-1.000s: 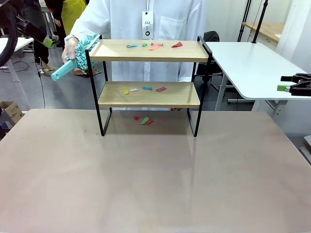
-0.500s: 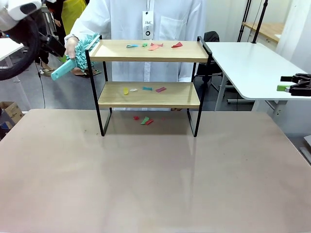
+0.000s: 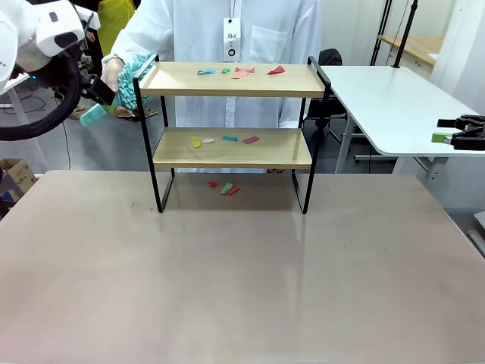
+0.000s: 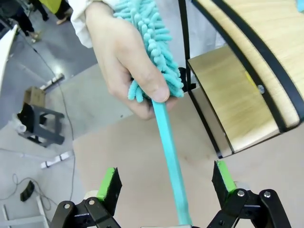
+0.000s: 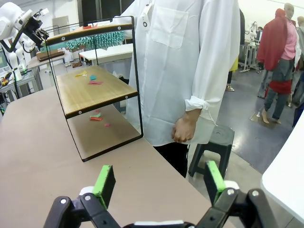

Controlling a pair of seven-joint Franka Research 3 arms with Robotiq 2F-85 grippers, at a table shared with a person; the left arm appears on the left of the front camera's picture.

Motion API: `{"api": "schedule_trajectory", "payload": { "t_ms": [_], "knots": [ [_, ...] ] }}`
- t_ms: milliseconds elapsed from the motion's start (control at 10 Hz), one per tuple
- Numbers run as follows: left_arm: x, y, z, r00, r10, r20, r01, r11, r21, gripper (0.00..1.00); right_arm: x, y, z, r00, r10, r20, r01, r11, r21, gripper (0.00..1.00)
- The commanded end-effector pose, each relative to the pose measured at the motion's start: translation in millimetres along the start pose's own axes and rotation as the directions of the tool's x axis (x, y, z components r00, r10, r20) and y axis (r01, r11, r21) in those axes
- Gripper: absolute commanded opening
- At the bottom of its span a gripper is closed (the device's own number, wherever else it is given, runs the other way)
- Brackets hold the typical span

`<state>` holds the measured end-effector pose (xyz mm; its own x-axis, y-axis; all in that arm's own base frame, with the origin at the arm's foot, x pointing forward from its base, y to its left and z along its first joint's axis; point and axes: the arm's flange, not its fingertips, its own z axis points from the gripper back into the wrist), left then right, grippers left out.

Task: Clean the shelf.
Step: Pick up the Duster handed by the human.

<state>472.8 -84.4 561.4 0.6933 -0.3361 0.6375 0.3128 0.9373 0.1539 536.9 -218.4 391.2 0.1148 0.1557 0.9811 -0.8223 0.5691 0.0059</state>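
From the front view I see my left arm bent in at the upper left, white shell and a looping black cable, with the left gripper (image 3: 97, 91) raised beside the person's hand (image 3: 112, 73), which grips a teal duster (image 3: 129, 80) at the left end rail of the shelf (image 3: 231, 148). The shelf stands upright at the far middle of the matte beige table (image 3: 227, 288): 2 pale wooden boards in a thin black metal frame, with small coloured paper scraps (image 3: 239, 72) lying on both boards and on the table underneath. My right gripper (image 3: 452, 130) hangs level at the right edge, by the white side table (image 3: 386, 106), well apart from the shelf. In the left wrist view the 2 green-padded fingers (image 4: 110, 179) stand spread wide; the duster's smooth, straight plastic handle runs down between them, touching neither pad, while the person's hand is wrapped around the base of the fluffy chenille head. The shelf's boards pass at the right. In the right wrist view the fingers (image 5: 105, 183) are spread just as wide on nothing, pointing at the person's white shirt (image 5: 190, 57); the shelf sits to the left, and a black stool (image 5: 211, 142) stands behind the table's edge.
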Motion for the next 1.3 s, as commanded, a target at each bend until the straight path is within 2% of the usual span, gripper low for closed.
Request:
{"api": "schedule_trajectory", "payload": {
  "t_ms": [0,200,300,400,500,600,700,1200],
  "knots": [
    [-4.5,-3.0,-5.9,1.000,0.023,-0.008,-0.022,0.999,0.025,1.00,3.4,0.7,-1.1,1.000,-0.011,-0.011,0.011,1.000,0.001,1.00],
    [-5.6,-3.6,-9.4,0.999,0.027,-0.019,-0.026,0.999,0.026,1.00,3.4,0.7,-1.1,1.000,-0.011,-0.011,0.011,1.000,0.001,1.00],
    [-4.6,-4.6,-12.5,0.999,0.025,-0.045,-0.024,0.999,0.024,0.41,3.4,0.7,-1.1,1.000,-0.011,-0.011,0.011,1.000,0.001,1.00],
    [-4.9,-5.3,-13.3,0.998,0.028,-0.047,-0.027,0.999,0.027,0.41,3.4,0.7,-1.1,1.000,-0.011,-0.011,0.011,1.000,0.001,1.00],
    [-4.8,-5.7,-12.7,0.998,0.032,-0.045,-0.031,0.999,0.027,0.00,3.4,0.7,-1.1,1.000,-0.011,-0.011,0.011,1.000,0.001,1.00],
    [-4.9,-5.9,-11.9,0.998,0.037,-0.049,-0.036,0.999,0.029,0.36,3.4,0.7,-1.1,1.000,-0.011,-0.011,0.011,1.000,0.001,1.00],
    [-3.3,-5.2,-12.3,0.997,0.048,-0.066,-0.045,0.998,0.045,0.00,3.4,0.7,-1.1,1.000,-0.011,-0.011,0.011,1.000,0.001,1.00],
    [-3.6,-4.8,-8.2,0.990,0.116,-0.073,-0.109,0.989,0.100,0.00,3.4,0.7,-1.1,1.000,-0.011,-0.011,0.011,1.000,0.001,1.00]
  ]
}}
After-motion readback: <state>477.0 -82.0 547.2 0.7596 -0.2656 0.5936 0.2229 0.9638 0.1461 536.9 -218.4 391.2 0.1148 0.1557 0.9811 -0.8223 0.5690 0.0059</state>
